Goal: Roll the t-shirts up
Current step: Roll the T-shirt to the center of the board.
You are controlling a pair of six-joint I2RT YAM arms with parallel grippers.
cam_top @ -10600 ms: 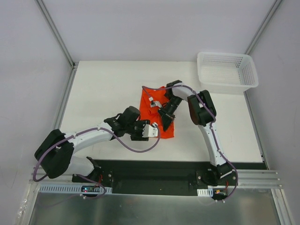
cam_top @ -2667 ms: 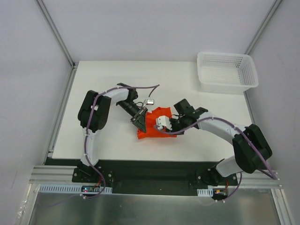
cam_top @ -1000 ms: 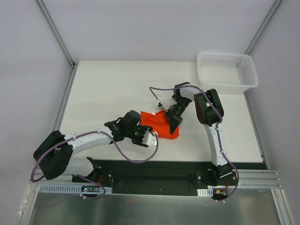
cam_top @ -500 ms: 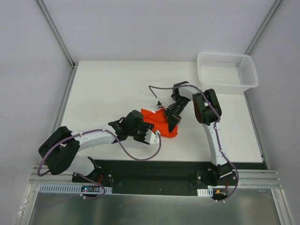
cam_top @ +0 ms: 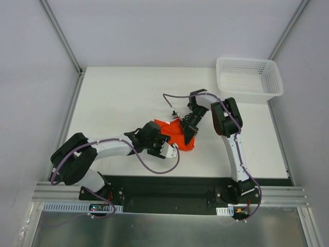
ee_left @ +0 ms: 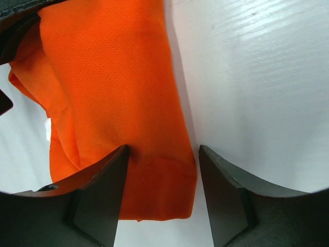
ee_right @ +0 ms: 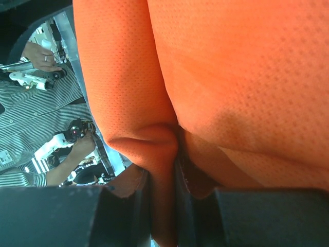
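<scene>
One orange t-shirt (ee_left: 103,77), fine dimpled knit, bunched in right gripper (ee_right: 165,206)

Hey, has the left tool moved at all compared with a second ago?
Yes. The left tool has come down a little, closing in on the t-shirt.

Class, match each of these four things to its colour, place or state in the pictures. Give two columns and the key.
Things:
1. t-shirt
2. basket
3. left gripper
4. right gripper

States:
A. white, far right
B. open, straddling the t-shirt's edge
C. orange-red, bunched up
D. shut on a fold of the t-shirt

Pairs: 1-C, 2-A, 3-B, 4-D
</scene>
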